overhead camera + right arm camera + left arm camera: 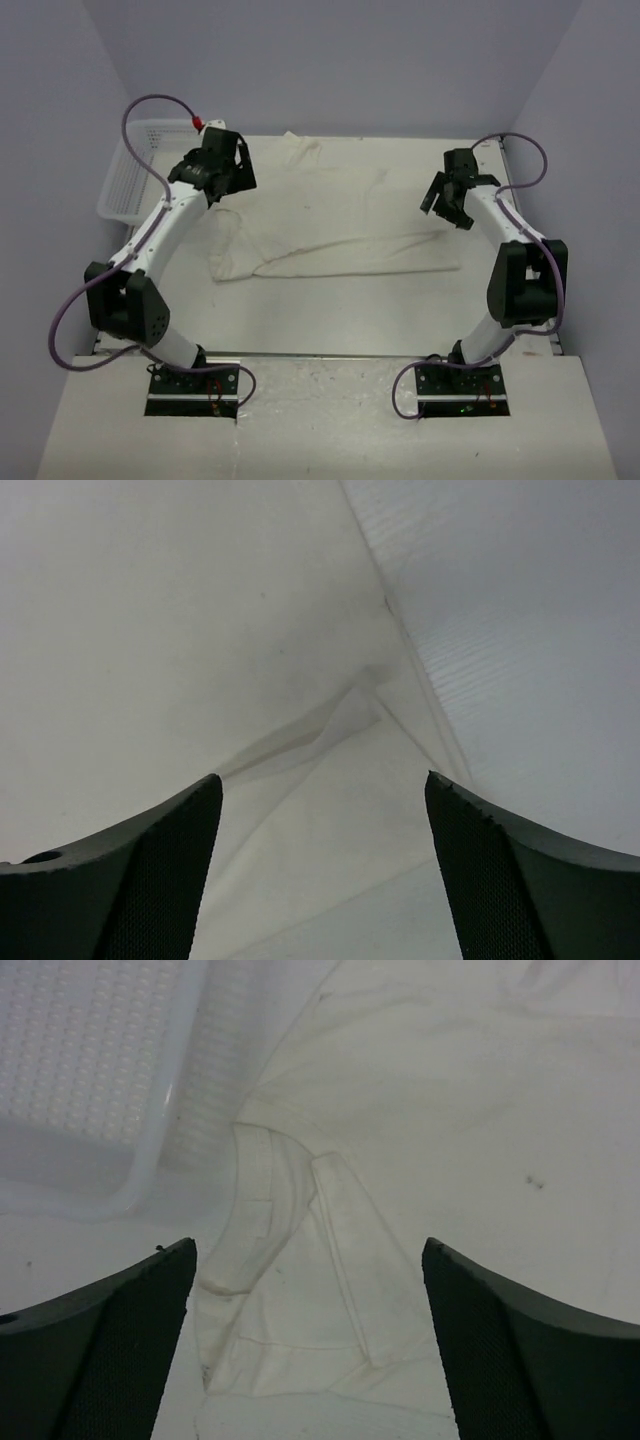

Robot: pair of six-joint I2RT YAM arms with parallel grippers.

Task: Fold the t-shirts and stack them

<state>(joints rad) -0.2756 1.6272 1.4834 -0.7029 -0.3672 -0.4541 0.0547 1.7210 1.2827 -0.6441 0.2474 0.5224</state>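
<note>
Top external view: one cream t-shirt (pixel 340 215) lies spread across the middle of the white tabletop (pixel 330 320), between the two arms. It is wrinkled, with a thicker doubled band running left to right along its near edge. A white mesh basket (pixel 125 180) sits at the far left corner of the tabletop, near the t-shirt's left end. The left gripper (pixel 228 170) hangs over the far left part of the t-shirt, close to the basket. The right gripper (pixel 448 200) hangs at the t-shirt's right edge. Left wrist view: both dark fingers (pixel 110 1350) stand wide apart at the lower corners with nothing between them, so this gripper is fully spread and holds nothing. Beneath the gap lies the fabric, showing a stitched hem band (pixel 255 1195) and a folded flap; the basket fills the upper left, and small dark specks (pixel 535 1182) mark the cloth. Right wrist view: the fingers (pixel 530 870) likewise stand wide apart with no cloth caught between them, so this gripper is empty too. A pale creased fabric edge lies beneath the gap, with more of the t-shirt to its left and the bare tabletop (pixel 520 630) to its right. Neither gripper touches the fabric.
</note>
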